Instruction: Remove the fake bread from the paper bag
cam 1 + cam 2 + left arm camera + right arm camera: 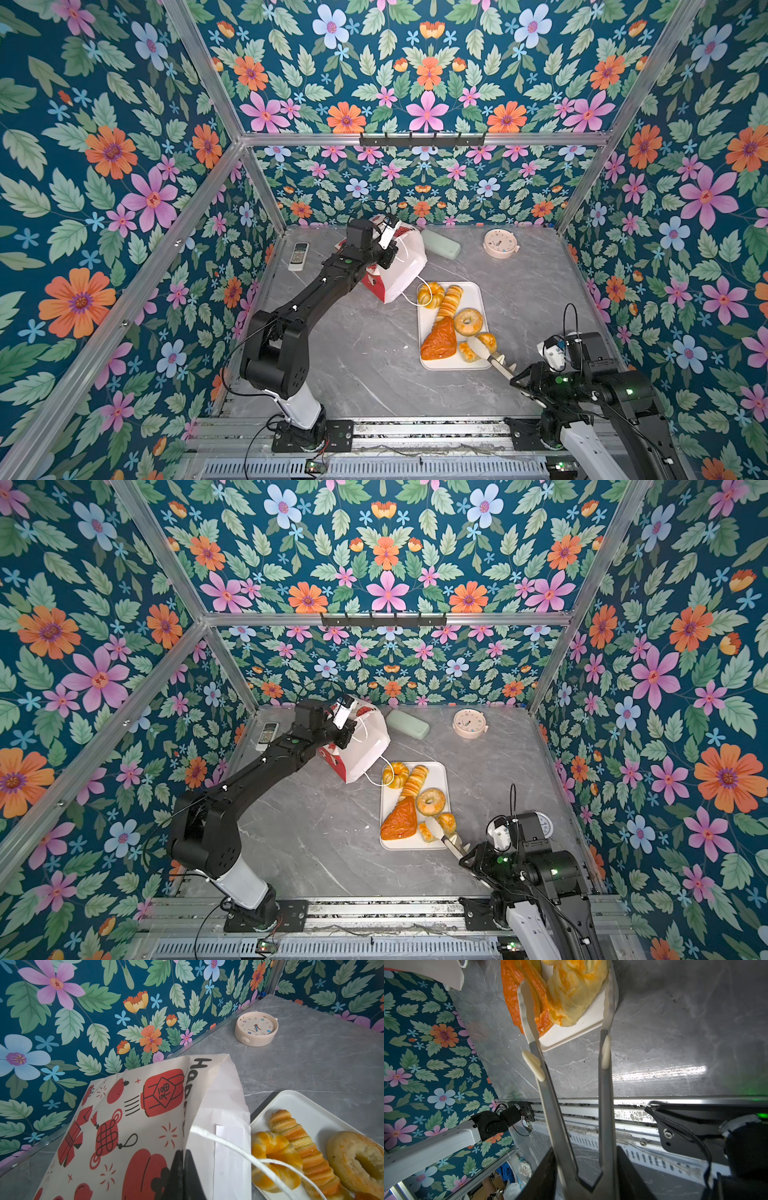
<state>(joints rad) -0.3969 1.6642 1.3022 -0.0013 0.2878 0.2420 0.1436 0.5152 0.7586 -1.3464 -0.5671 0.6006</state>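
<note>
Right gripper (584, 1153), nearest: jaws clamped on the handle end of one pair of tongs (551, 1105). The tong arms are spread, with the cream tips either side of the round bun (571, 991); contact unclear.

One white tray (471, 295) carrying all five pieces of fake bread: bun, croissant (438, 345), bagel (468, 321), ridged loaf (449, 301), twisted roll (430, 294).

One paper bag (405, 266), tipped, just beyond the tray's far-left corner; a cord handle (220, 1140) trails over the twisted roll.

Left gripper (184, 1167): fingers together, pinching the bag's rim.

Far edge: one remote (298, 256), one green case (441, 245), one clock (500, 244).
</note>
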